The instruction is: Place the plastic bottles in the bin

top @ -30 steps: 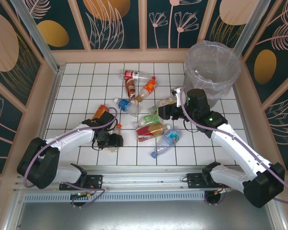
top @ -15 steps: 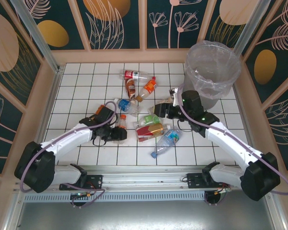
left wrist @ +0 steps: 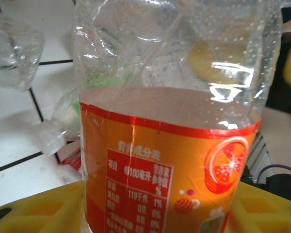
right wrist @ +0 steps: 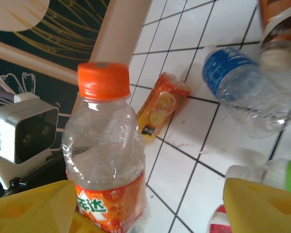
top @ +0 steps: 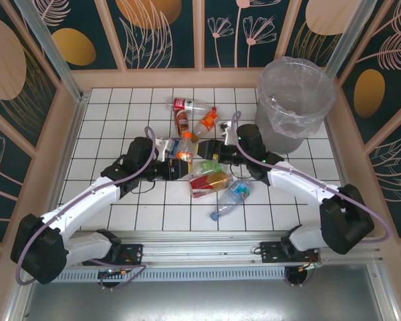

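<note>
Both arms have swung in toward the middle of the bench [top: 107,114] since a second ago, and the left gripper [top: 179,162] has brought its orange-labelled bottle [top: 184,148] along from the near tiles. That gripper is pinched tight on the bottle's lower body, holding it upright with the orange cap [right wrist: 103,80] on top. Facing it, the right gripper [top: 218,145] has its fingers spread wide, and in its wrist view the bottle stands just beyond their tips. This looks like a hand-over in the making, as the bin [top: 329,93] sits at the far right, on the right arm's side. Next, I'd say, the right gripper must close on the upper body before the left lets go, then carry it over the rim. The other bottles [top: 210,182] lie loose on the tiles.
</note>
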`<state>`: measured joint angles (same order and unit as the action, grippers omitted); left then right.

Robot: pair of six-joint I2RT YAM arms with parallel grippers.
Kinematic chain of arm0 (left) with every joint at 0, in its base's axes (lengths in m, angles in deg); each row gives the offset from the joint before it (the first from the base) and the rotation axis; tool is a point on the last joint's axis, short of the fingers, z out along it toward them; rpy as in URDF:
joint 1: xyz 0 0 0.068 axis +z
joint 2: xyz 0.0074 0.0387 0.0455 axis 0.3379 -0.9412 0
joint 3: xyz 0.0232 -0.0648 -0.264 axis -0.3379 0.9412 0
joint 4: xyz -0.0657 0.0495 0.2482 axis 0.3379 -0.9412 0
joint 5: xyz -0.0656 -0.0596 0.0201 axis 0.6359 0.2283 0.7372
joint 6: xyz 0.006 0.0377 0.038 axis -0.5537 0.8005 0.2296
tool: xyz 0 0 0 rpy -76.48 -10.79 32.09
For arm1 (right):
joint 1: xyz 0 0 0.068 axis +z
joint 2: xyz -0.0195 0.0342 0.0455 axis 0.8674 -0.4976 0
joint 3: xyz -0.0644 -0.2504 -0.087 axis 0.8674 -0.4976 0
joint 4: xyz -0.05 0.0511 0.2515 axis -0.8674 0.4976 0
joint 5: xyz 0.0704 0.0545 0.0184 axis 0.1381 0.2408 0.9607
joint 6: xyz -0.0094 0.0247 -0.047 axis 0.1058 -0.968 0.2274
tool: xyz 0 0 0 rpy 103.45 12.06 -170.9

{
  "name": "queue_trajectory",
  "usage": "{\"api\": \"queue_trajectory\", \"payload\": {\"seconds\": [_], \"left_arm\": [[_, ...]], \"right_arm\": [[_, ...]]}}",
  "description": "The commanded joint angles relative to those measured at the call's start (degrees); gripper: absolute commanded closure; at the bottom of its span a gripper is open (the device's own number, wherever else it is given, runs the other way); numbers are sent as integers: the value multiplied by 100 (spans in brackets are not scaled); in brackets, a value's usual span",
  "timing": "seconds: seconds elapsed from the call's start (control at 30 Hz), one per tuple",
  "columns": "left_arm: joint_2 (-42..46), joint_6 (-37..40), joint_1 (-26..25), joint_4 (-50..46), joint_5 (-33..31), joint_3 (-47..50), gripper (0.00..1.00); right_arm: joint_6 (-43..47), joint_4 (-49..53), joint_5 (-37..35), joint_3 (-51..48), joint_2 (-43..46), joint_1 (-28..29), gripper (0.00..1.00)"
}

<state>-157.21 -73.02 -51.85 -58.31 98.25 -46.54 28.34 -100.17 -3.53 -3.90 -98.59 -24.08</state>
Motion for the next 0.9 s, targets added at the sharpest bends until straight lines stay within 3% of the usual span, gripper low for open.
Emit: {"api": "queue_trajectory", "payload": {"seconds": [0.0,0.4,0.6,0.87], "left_arm": [[44,-107,-50,518,266,42,49],[-69,-213,-95,888,405,126,49],[-108,-211,-104,1041,534,177,48],[-184,-135,-115,1035,540,132,45]], "right_arm": [[-119,-608,373,362,-186,163,18],[-190,-947,489,516,-463,390,20],[-215,-998,440,607,-621,433,26],[-166,-954,465,683,-638,425,44]]}}
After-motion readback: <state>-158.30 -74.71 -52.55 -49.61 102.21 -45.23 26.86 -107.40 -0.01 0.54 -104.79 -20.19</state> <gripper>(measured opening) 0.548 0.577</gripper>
